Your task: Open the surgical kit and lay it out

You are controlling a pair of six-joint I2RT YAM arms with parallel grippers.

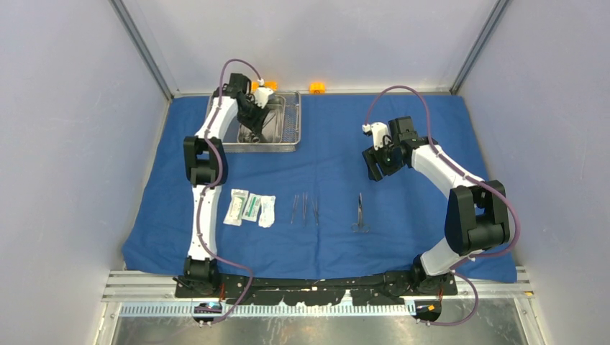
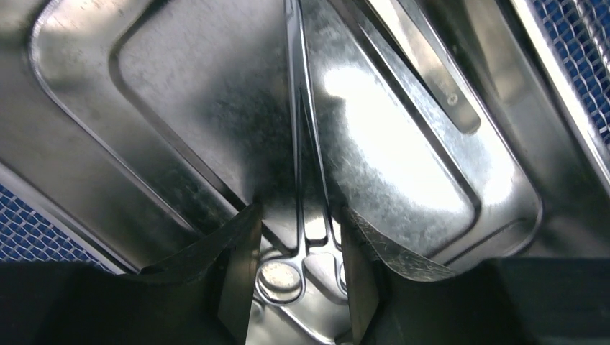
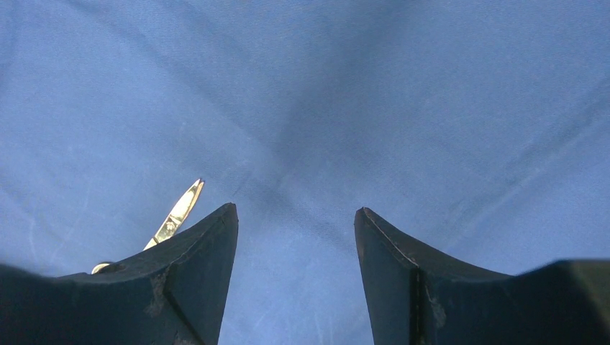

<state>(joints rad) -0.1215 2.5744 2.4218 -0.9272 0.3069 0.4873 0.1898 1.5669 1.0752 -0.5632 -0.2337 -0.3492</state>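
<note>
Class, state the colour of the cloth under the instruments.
The cloth is blue, clearest in top view.

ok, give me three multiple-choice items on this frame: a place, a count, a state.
1. Where is the left gripper? A beside its base B in the steel tray C off the table
2. How many packets lie on the blue cloth? A two B three C five
3. The right gripper is: A open, empty B shut, empty C shut on a packet
Key: 1 B, tray floor fills its wrist view; 2 B, three lie side by side; 3 A, fingers apart over bare cloth.
</note>
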